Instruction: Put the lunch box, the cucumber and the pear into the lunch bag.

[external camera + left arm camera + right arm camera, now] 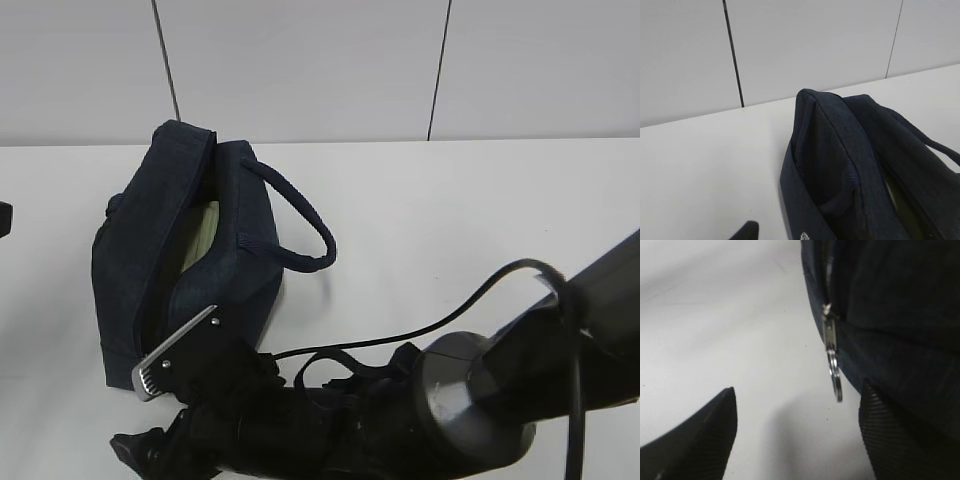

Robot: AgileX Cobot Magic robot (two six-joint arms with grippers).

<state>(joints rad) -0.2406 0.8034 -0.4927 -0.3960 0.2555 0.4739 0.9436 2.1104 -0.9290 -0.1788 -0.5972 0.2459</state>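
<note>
The navy lunch bag (150,250) lies on the white table with its top open. The pale green lunch box (204,236) shows inside the opening. The bag also fills the right of the left wrist view (840,165). The cucumber and the pear are not in view. My right gripper (146,408) is open at the bag's near end. In the right wrist view (797,407) its right finger (890,435) is against the bag, and the metal ring pull (836,377) hangs between the jaws, untouched. Of my left gripper only one dark fingertip (746,231) shows, left of the bag.
The bag's looped handle (305,225) lies out to the right. The right arm and its cable (470,300) cross the front of the table. A white panelled wall (320,70) stands behind the table's far edge.
</note>
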